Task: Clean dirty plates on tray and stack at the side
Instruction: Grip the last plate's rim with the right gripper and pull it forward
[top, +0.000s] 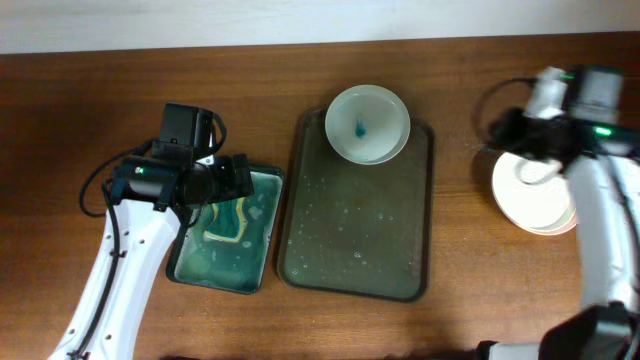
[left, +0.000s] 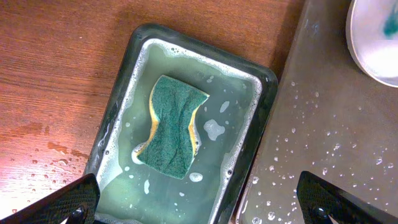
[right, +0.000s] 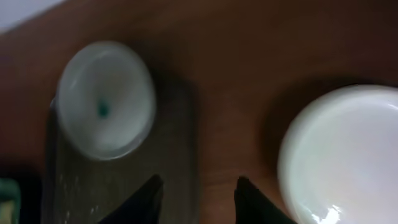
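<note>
One white plate (top: 368, 122) with a teal smear at its centre sits at the far end of the dark olive tray (top: 355, 270). It also shows in the right wrist view (right: 106, 99) and at the corner of the left wrist view (left: 376, 37). A stack of clean white plates (top: 535, 195) stands on the table to the right of the tray, and it shows in the right wrist view (right: 342, 155). My right gripper (top: 505, 135) (right: 196, 199) is open and empty above the table between tray and stack. My left gripper (top: 235, 178) (left: 199, 205) is open and empty over the basin.
A green basin (left: 118, 93) with teal soapy water holds a yellow-green sponge (left: 172, 124), left of the tray (left: 323, 124). The tray surface is wet with droplets. The table is brown wood; a pale wall runs along its far edge.
</note>
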